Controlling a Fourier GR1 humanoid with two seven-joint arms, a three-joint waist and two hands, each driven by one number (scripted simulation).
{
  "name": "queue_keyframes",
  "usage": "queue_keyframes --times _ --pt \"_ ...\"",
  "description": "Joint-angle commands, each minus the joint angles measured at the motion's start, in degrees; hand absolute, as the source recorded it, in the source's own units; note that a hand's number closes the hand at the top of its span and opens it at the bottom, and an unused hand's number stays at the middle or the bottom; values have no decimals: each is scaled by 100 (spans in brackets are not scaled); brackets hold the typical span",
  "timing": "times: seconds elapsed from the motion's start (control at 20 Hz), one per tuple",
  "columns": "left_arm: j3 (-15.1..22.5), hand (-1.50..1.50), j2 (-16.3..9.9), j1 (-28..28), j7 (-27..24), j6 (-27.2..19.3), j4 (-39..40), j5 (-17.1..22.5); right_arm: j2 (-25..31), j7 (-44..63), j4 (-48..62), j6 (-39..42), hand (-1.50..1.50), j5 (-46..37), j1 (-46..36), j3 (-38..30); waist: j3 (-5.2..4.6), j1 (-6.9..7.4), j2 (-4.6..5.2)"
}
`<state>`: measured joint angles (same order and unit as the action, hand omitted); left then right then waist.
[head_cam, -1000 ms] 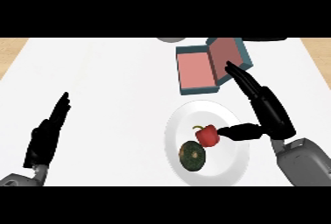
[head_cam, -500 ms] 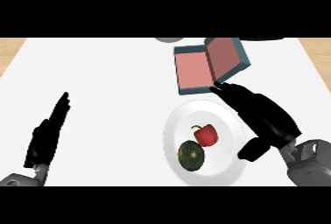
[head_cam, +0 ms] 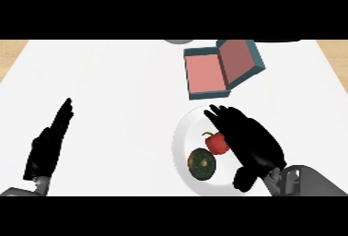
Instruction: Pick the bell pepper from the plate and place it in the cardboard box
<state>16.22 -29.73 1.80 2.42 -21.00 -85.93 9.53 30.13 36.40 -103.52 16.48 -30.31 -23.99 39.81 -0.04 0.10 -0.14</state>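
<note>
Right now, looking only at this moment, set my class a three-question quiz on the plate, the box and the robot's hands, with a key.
1. True or false: the bell pepper lies inside the cardboard box.
2. Which hand is over the plate? A) left hand B) right hand
3. Fill in: besides the pepper, the plate holds a dark ____ round vegetable.

Key: 1 false, it is on the plate. 2 B; the left hand rests open at the view's left. 3 green.
</note>
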Motion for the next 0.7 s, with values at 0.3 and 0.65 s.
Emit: queue_keyframes --times 0.3,0.65 --pt "-430 0 236 215 296 367 -35 -319 -726 -419 1031 34 -150 -1109 286 -244 5 11 17" --pt "-440 0 712 -67 414 343 -273 -885 -764 -509 292 713 -150 -1339 822 -736 4 -12 8"
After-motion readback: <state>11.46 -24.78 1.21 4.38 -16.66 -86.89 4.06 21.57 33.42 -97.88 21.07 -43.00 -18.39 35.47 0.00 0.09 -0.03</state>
